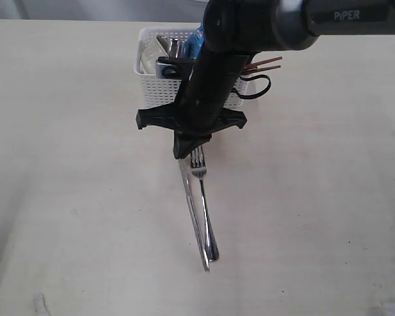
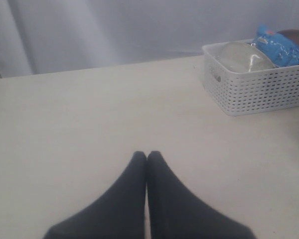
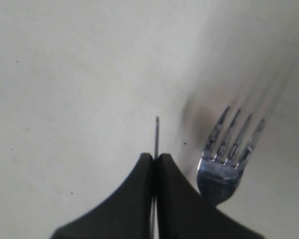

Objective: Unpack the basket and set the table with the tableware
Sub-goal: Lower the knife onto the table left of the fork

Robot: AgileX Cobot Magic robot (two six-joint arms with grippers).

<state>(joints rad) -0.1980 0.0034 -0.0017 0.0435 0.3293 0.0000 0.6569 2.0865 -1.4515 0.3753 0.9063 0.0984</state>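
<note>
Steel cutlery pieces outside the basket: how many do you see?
2. The fork lies on the table near the basket; the knife is beside it, blade pinched in the right gripper. The basket may hide more.

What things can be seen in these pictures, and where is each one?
table: one, pale cream, under everything
basket: one, white, at the far middle of the table
bowl: one, pale, inside the basket
cup: one, steel, inside the basket
snack packet: one, blue, inside the basket
chopsticks: two, brown, sticking out over the basket's right side
knife: one, steel, in front of the basket, one end in the right gripper
fork: one, steel, on the table beside the knife, tines toward the basket
right gripper: black, shut on the knife
left gripper: black, shut, holding nothing, over bare table
</note>
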